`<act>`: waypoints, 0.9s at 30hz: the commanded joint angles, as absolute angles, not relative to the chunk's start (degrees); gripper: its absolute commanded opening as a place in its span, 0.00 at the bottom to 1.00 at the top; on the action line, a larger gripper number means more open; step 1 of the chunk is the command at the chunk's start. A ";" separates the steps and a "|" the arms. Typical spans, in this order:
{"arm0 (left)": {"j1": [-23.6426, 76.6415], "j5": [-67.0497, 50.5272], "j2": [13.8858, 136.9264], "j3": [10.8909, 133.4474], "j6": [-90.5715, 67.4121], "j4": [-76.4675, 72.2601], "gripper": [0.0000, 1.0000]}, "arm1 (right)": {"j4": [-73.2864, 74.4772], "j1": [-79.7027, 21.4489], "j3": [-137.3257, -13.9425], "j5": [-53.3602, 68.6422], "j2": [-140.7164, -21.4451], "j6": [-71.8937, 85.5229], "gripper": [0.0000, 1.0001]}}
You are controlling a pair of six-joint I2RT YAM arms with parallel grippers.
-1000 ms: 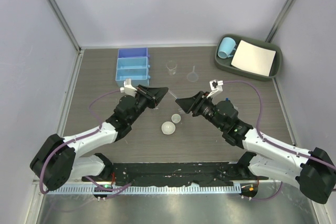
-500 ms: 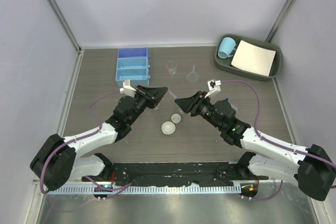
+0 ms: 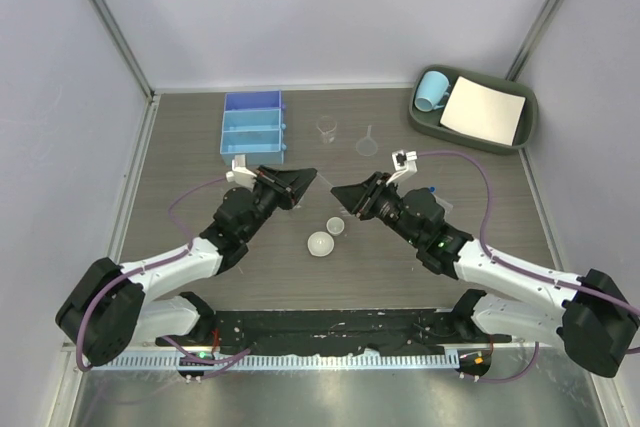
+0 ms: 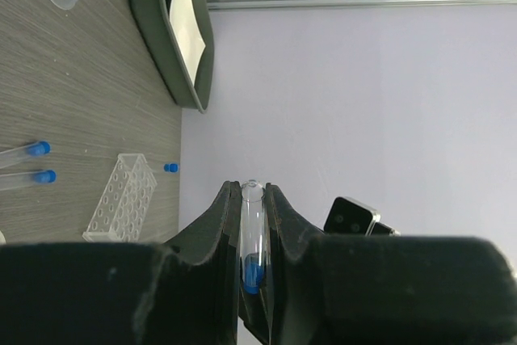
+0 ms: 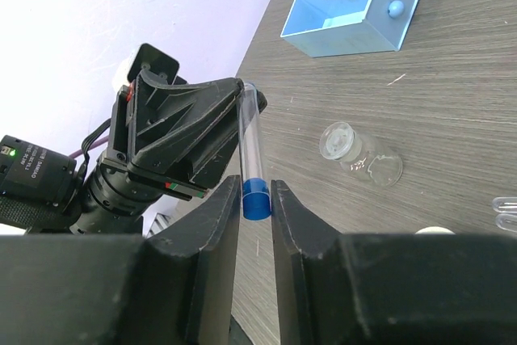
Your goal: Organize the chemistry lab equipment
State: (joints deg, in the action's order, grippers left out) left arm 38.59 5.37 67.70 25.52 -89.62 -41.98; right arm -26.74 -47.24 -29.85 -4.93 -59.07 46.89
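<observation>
Left claw point(image 4: 252, 199) pinches the clear end of the tube point(image 5: 251, 139); right claw point(image 5: 257, 193) sits narrow, closed on its blue cap, tube bridging both above the tabletop point(image 3: 380, 269)

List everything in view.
blue box: 1, blue, far left
beaker: 1, clear, right of box
funnel: 1, clear, right of beaker
white dishes: 2, white, centre
loose tubes: 2, clear, blue-capped, lying flat
tube rack: 1, clear, beside them
held tube: 1, clear, blue-capped, held mid-air
tray: 1, dark green, far right
mug: 1, light blue, in tray
paper sheet: 1, white, in tray
left gripper: 1, black, shut on tube
right gripper: 1, black, shut on cap
</observation>
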 commanded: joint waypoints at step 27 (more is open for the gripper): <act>37.71 -3.77 61.88 35.50 -78.24 -31.13 0.48 | -15.66 -48.60 -38.40 -10.02 -55.99 41.49 0.02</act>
